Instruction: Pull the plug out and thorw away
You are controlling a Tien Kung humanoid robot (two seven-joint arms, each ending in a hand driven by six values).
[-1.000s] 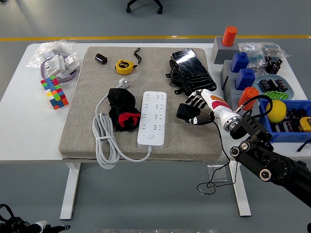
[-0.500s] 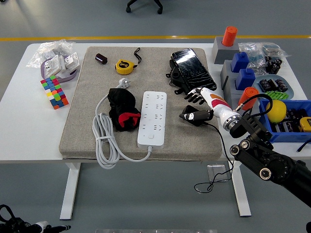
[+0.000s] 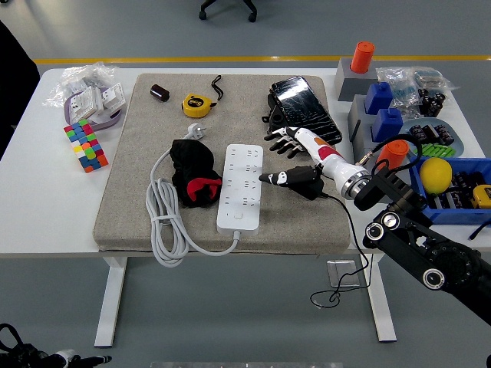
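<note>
The right robot hand (image 3: pixel 288 161) hangs over the grey mat (image 3: pixel 123 192), fingers spread and grasping nothing, thumb tip just beside the white power strip's (image 3: pixel 241 187) right edge. The plug (image 3: pixel 199 132) lies unplugged on the mat, near the strip's upper left, its white cable (image 3: pixel 163 222) coiled on the mat; whether thumb touches strip is unclear.

My view cut off a dark shape (image 3: pixel 14 69) at the left edge. The blue bin (image 3: pixel 459 192) ran past the right edge, its contents a yellow ball, a yellow tape measure and small dark parts.
</note>
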